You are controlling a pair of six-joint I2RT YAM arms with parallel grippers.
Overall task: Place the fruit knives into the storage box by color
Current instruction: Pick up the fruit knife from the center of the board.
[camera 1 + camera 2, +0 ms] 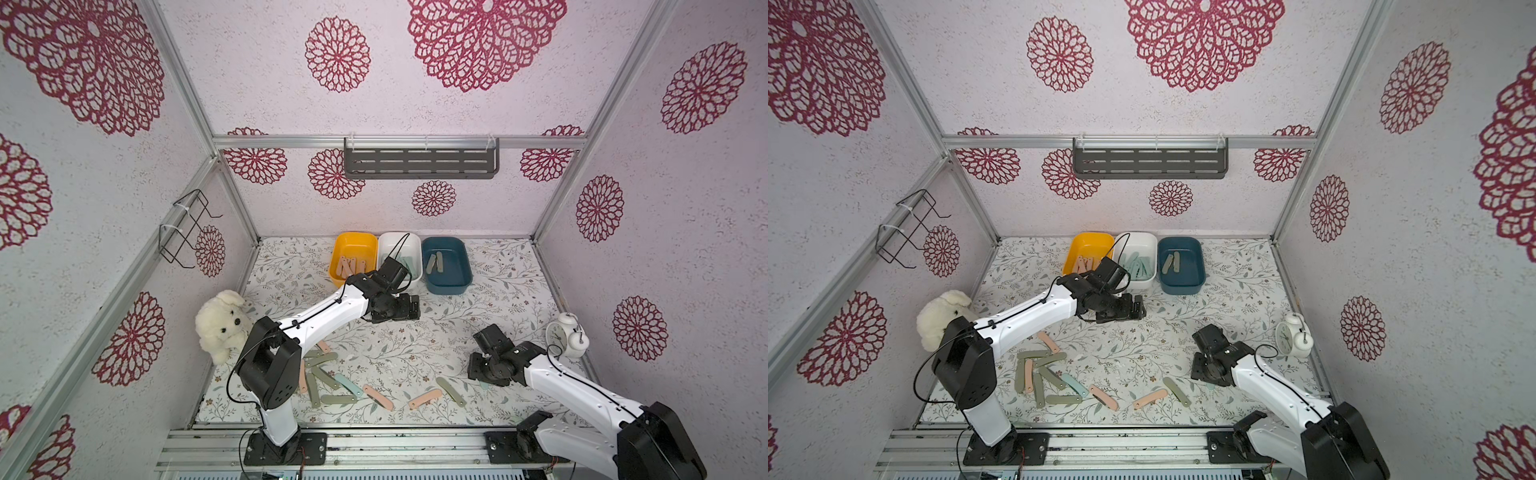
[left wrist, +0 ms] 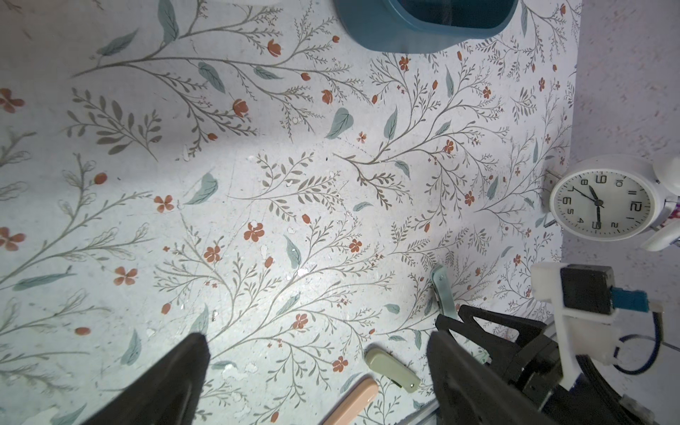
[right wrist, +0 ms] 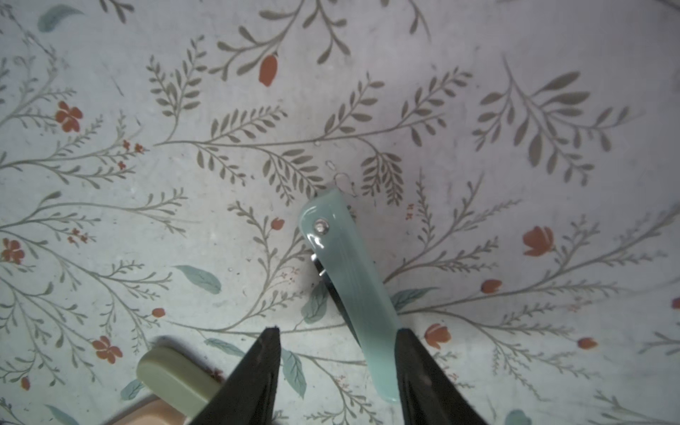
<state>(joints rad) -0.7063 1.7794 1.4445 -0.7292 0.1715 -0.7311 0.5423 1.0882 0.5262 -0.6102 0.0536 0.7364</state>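
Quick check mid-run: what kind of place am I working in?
Most likely a staged robot test cell, not a home: an aluminium frame holds flower-papered wall panels, the left arm and right arm bolt onto a metal rail, and a plush dog and alarm clock sit as props.

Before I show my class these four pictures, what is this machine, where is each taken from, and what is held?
Two robot arms work at a table. Two pictures look down from overhead; two come from a camera on each wrist. Loose fruit knives lie on the table; sorted ones sit in the yellow box, the white box and the blue box. The left hand is open and empty. The right hand stands open around a teal knife, not gripping it.
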